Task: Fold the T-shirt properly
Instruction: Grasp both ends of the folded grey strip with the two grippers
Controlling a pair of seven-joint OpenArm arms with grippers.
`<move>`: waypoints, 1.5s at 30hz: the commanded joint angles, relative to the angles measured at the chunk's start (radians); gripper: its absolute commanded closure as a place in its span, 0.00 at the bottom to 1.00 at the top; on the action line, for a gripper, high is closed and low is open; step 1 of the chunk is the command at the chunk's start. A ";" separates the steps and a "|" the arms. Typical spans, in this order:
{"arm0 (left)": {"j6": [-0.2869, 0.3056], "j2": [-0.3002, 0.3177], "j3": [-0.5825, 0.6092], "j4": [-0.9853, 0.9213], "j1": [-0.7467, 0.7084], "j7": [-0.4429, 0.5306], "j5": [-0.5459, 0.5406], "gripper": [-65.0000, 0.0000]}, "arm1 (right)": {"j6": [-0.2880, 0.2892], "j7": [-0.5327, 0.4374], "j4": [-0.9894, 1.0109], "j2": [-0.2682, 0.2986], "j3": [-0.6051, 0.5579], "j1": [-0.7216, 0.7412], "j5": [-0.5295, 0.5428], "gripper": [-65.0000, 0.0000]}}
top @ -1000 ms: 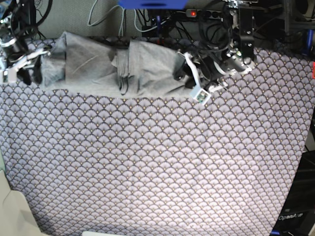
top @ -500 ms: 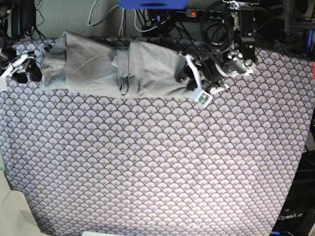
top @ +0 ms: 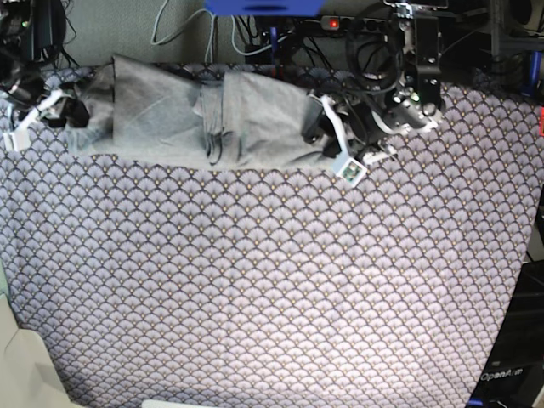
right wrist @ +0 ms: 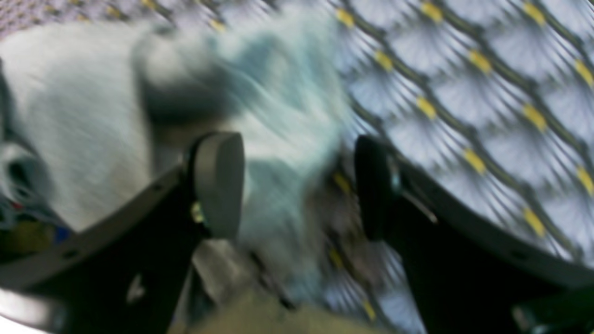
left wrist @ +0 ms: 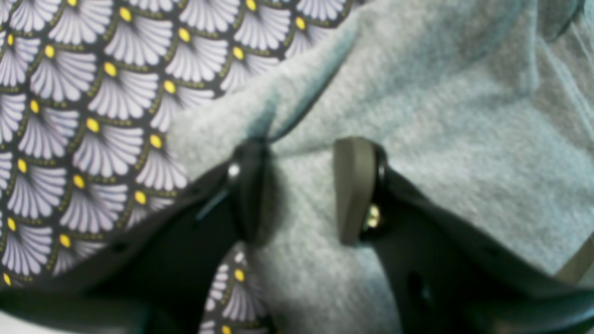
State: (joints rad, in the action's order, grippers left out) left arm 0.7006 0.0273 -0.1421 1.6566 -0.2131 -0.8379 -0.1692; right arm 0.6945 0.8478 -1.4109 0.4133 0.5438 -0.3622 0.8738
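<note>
The T-shirt (top: pixel 187 119) lay bunched in a long, rumpled band along the upper edge of the base view, reaching from the upper left toward the upper middle, on the purple fan-scale tablecloth (top: pixel 272 289) that covered the counter. It was not flat: creases and a dark fold ran down its middle, and no neat rectangle showed.

The left gripper (left wrist: pixel 301 190) sat at the shirt's end in the upper middle-right of the base view. In its wrist view the jaws stood partly apart with grey knit between them and a ridge of cloth gathered against one pad — whether they actually pinched the cloth or only straddled it could not be told.

The right gripper (right wrist: pixel 297 185) was at the shirt's other end, in the upper left of the base view. Its wrist view was blurred, but the jaws stood wide apart, with the shirt's edge between and behind them and nothing visibly clamped.

The step in hand looked like an early one — taking hold of the two ends so the shirt could be spread or drawn out before any real fold. By that reading little of the task was done. The next move would call for the right jaws to close on the cloth edge in front of them, taking shirt only and not the tablecloth beneath, and for the left grip to be firm before both arms pull.
</note>
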 commanded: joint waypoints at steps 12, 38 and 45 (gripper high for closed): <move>-0.002 -0.007 -0.072 0.021 0.008 0.013 -0.014 0.62 | 0.004 -0.017 0.034 -0.006 -0.052 0.015 0.018 0.40; -0.002 -0.025 -0.198 0.126 0.011 -0.054 -0.016 0.62 | 0.004 0.046 -0.348 -0.095 -0.050 -0.028 0.015 1.00; -0.002 -0.028 -0.198 0.119 0.008 -0.054 -0.008 0.62 | 0.004 0.176 -0.512 -0.178 -0.054 -0.021 0.015 1.00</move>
State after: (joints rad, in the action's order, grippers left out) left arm 0.6926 -0.0006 -0.3389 1.7603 -0.2104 -0.9092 -0.1646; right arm 0.6907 1.0416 -1.9045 0.2256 0.4862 -0.3882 0.8642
